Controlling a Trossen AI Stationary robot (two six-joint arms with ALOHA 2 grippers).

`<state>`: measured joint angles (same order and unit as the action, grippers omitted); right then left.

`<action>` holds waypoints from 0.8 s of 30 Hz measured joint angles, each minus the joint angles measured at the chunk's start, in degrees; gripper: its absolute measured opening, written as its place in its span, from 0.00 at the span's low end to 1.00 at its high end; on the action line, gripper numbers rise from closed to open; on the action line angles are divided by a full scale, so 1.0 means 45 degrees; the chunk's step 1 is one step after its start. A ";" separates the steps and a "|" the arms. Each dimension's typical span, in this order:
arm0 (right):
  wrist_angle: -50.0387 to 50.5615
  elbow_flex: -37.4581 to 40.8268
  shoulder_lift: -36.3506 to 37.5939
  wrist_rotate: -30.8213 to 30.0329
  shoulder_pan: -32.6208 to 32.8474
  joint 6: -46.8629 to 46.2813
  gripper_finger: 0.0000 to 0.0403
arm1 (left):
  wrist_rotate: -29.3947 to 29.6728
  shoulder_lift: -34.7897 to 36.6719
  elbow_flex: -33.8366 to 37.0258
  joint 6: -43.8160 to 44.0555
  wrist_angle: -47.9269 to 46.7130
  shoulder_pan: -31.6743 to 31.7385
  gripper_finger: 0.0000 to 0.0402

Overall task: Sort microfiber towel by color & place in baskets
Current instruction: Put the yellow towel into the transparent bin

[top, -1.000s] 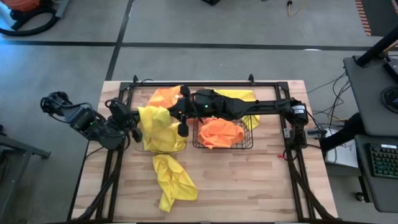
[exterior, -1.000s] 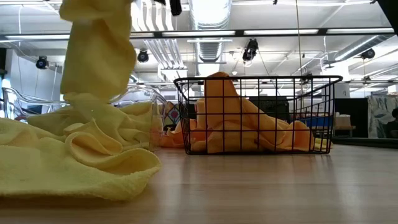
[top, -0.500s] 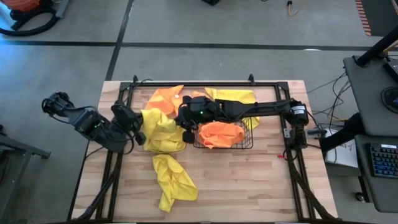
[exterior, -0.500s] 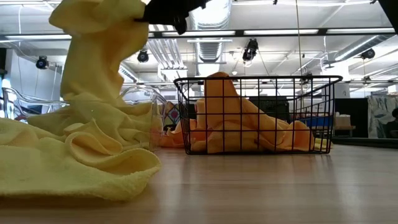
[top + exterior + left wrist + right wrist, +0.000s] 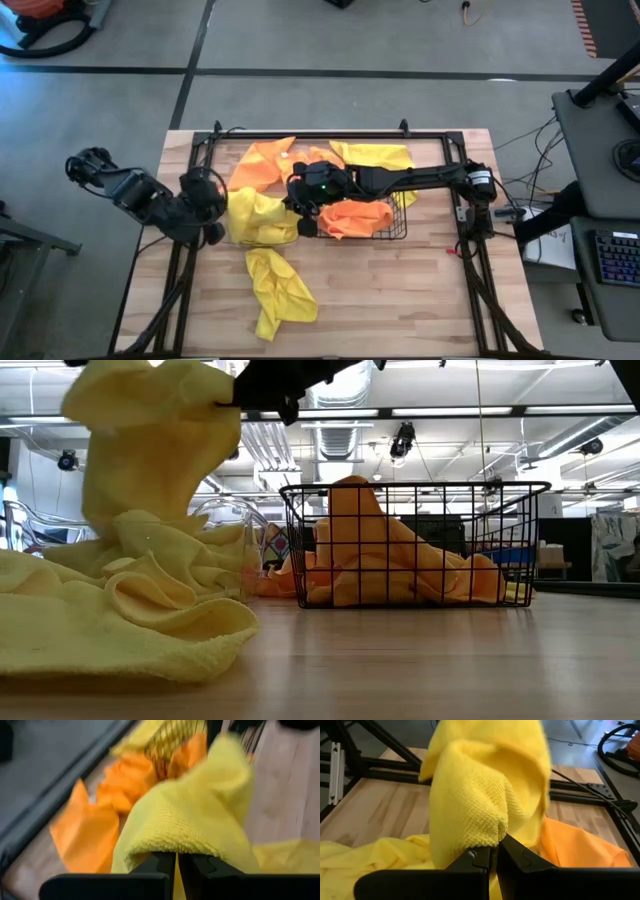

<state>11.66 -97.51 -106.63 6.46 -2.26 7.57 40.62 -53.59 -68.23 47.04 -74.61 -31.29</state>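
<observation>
Wooden desk (image 5: 400, 290) nearest me carries a loose yellow towel (image 5: 278, 290). Behind it I have both the left gripper (image 5: 214, 207) and right gripper (image 5: 300, 207) with jaws clamped on one yellow towel (image 5: 258, 217), held up between them. Farther on, the black wire basket (image 5: 396, 227) holds orange towels (image 5: 355, 215).

A yellow towel (image 5: 258, 216) is held bunched above the clear basket (image 5: 228, 520). Orange towels (image 5: 356, 215) are piled in the black wire basket (image 5: 395, 232). Another yellow towel (image 5: 278, 290) is crumpled on the bench in front.
</observation>
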 joint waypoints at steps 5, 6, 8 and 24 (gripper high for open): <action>0.0033 -0.0106 0.0108 -0.0547 0.0000 -0.0012 0.02 | -0.1485 -0.0505 0.0009 0.1006 -0.1130 0.0000 0.07; 0.0037 -0.0139 0.0164 -0.0907 0.0000 -0.0002 0.02 | -0.1926 -0.0605 0.0015 0.1009 -0.1158 0.0000 0.08; 0.0043 -0.0171 0.0289 -0.1711 0.0000 0.0231 0.02 | -0.2945 -0.0780 0.0012 0.1014 -0.1152 0.0000 0.09; -0.1872 0.0945 0.0481 -0.2009 0.0153 -0.0075 0.02 | -0.2483 -0.0990 0.0255 -0.2007 0.1511 0.0005 0.10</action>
<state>3.24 -93.26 -104.47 -2.58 -1.57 7.24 29.45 -58.05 -67.08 38.01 -67.81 -31.27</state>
